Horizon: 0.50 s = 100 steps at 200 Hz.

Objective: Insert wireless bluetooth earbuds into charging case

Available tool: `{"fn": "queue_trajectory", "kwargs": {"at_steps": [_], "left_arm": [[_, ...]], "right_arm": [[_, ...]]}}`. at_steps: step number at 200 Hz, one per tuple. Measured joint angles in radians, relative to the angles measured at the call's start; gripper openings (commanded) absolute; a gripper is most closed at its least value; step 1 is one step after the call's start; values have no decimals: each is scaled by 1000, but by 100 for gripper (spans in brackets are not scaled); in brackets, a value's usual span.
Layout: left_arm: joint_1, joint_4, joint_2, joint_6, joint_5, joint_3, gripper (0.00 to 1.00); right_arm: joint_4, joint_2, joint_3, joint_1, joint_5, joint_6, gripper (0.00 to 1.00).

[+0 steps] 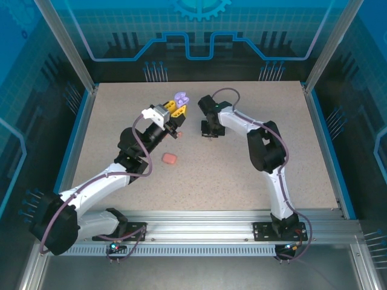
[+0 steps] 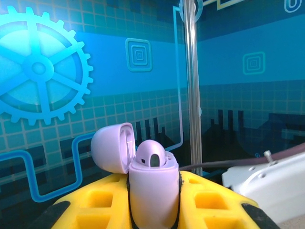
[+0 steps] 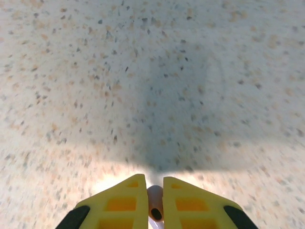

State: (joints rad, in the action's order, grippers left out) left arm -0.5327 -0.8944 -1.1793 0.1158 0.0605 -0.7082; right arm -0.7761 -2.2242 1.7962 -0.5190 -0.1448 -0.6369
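Observation:
My left gripper [image 1: 172,110] is raised off the table and shut on a pale purple charging case [image 1: 180,98]. In the left wrist view the case [image 2: 153,191] stands upright between the yellow fingers [image 2: 102,198], its lid [image 2: 110,147] swung open to the left. One purple earbud [image 2: 152,153] sits in the case's top. My right gripper [image 1: 209,133] points down close to the table, just right of the left one. It [image 3: 154,183] is shut on a small pale mauve earbud [image 3: 155,202], pinched between its yellow fingertips.
A closed red-orange case [image 1: 169,158] lies on the speckled table [image 1: 260,109] in front of the left gripper. A small reddish piece [image 1: 179,134] lies between the two grippers. Metal posts and blue walls ring the table.

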Motion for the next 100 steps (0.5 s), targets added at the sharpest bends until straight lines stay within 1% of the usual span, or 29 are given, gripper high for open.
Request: {"fn": "queue_trajectory", "kwargs": {"at_steps": [29,61,100], "left_arm": [[0,1,0,-14,17,-6,0],[0,9,-1,-23,43,-18,0],[-19,18,-10,-25,62,-52,0]], "right_arm": [[61,184,-120,11,18,-10,11],[146,441,-227,29,47,-14,11],[240,728,-291,42,87,-1,12]]}}
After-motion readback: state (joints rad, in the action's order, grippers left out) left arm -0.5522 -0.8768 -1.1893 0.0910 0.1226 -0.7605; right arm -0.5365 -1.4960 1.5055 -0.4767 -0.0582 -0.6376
